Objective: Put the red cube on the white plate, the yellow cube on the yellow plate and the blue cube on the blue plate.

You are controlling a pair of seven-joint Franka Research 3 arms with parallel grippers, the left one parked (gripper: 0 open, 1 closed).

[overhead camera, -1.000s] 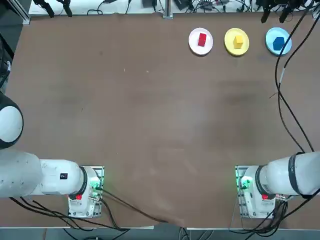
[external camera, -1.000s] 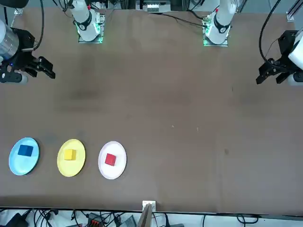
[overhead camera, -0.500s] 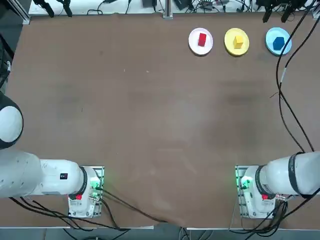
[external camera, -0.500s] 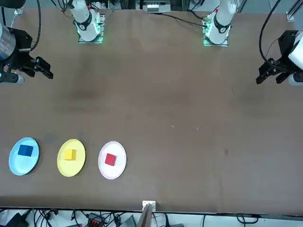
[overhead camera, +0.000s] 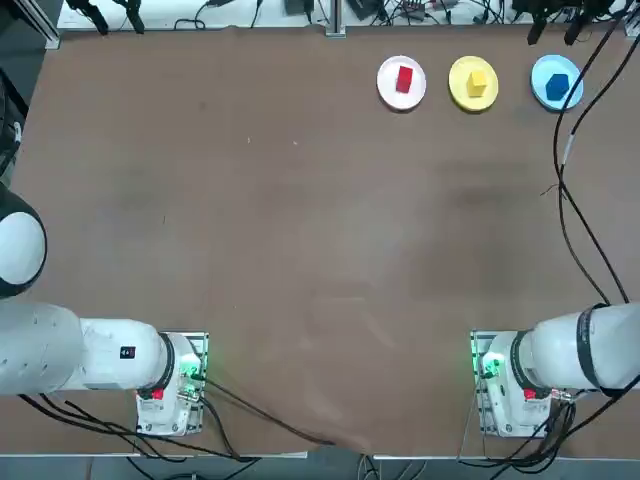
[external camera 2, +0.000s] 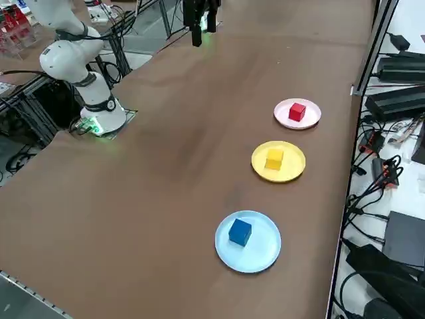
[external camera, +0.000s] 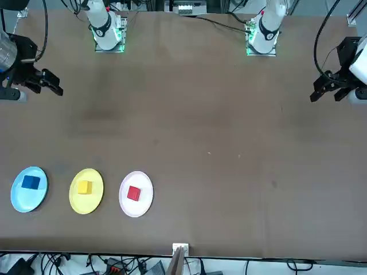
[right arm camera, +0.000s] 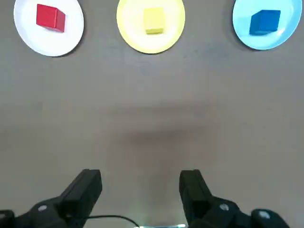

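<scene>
The right pincer (right arm camera: pixel 140 190) hangs high over the brown desk (overhead camera: pixel 300 250), its two fingers (right arm camera: pixel 85 187) spread wide with nothing between them. In the front view it shows at the 9 o'clock edge (external camera: pixel 34 80), well apart from the plates.

Three plates lie in a row near the desk's far edge, toward 1 o'clock in the top view. The red cube (overhead camera: pixel 404 79) sits on the white plate (overhead camera: pixel 388 90), roughly at its centre. Just beside it, the yellow cube (overhead camera: pixel 476 82) sits on the yellow plate (overhead camera: pixel 458 88). At the outer end of the row, the blue cube (overhead camera: pixel 558 86) sits on the blue plate (overhead camera: pixel 540 75), a little off centre. The plates lie close together but do not touch. Each cube rests flat on its plate.
</scene>
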